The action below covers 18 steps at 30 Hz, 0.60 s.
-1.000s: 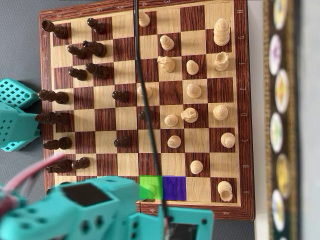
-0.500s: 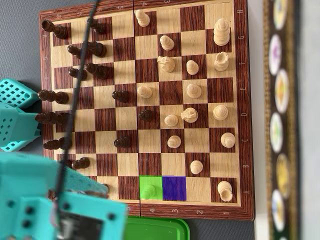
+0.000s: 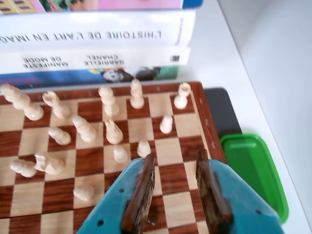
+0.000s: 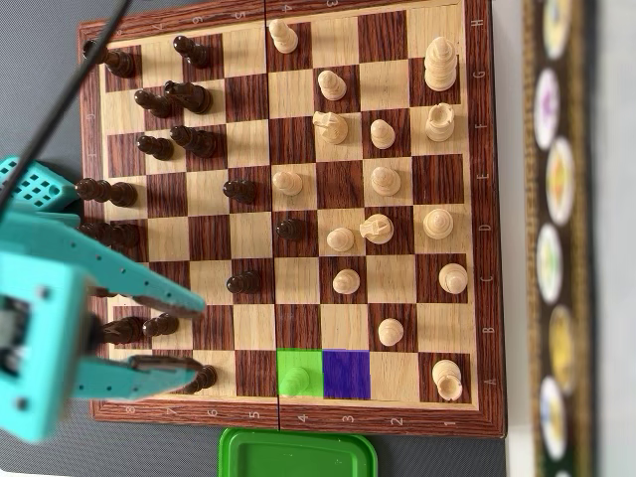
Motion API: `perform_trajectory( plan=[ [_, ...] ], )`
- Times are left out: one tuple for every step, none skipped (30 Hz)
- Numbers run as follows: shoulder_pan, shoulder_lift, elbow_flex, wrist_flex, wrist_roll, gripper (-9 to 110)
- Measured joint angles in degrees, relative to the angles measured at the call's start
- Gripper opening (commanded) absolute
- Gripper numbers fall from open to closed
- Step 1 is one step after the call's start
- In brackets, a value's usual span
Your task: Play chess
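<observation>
Hand [image 4: 184, 333]: teal, at the lower left of the overhead view, fingers spread apart over the board's lower-left squares, pinching nothing; in the wrist view [image 3: 174, 168] the two brown-lined fingers rise from the bottom edge with bare squares showing between them.
Board [image 4: 293, 425]: wooden, brown and cream squares, filling most of the overhead view.
Dark pieces [image 4: 189, 96]: clustered along the left side of the overhead view, a few nearer the centre; one dark piece [image 4: 204, 377] sits just beside the lower fingertip.
Light pieces [image 4: 383, 179]: spread over the right half of the overhead view; in the wrist view they stand in the upper and left parts of the frame.
Green square [image 4: 299, 374]: bottom row, centre, with a piece on it tinted green.
Blue square [image 4: 346, 374]: just right of the green one, bare.
Green tray [image 4: 298, 454]: bottom edge of the overhead view, below the board; at the right of the wrist view.
Books [image 3: 92, 46]: stacked behind the board, top of the wrist view.
</observation>
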Motion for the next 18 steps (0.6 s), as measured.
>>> perform_trajectory(
  plan=[
    [-0.5,1.8,1.6,-2.3,0.3,14],
    [-1.1,3.8,3.3,-4.9,0.5,14],
    [-1.4,6.1,5.1,-7.6,1.0,14],
    [-2.0,8.2,6.9,-10.3,1.6,14],
    [-2.5,10.4,8.9,-13.0,2.2,14],
    [-2.6,12.7,10.8,-15.6,2.8,14],
    [-2.9,14.8,12.7,-18.3,3.6,14],
    [-3.4,16.8,14.6,-20.8,4.3,14],
    [-3.9,18.9,16.5,-23.4,4.9,14],
    [-4.2,20.7,18.1,-25.5,5.3,14],
    [-4.6,22.3,19.5,-27.4,5.5,14],
    [-5.1,24.0,20.7,-29.2,5.5,14],
    [-5.7,25.5,21.7,-31.0,5.5,14],
    [-6.8,27.0,22.6,-32.6,5.5,14],
    [-7.3,28.3,23.6,-34.4,5.5,14],
    [-7.8,29.5,24.8,-36.3,5.5,14],
    [-8.1,30.8,25.8,-38.2,5.5,14],
    [-8.9,32.0,27.0,-40.5,5.5,14]
  ],
)
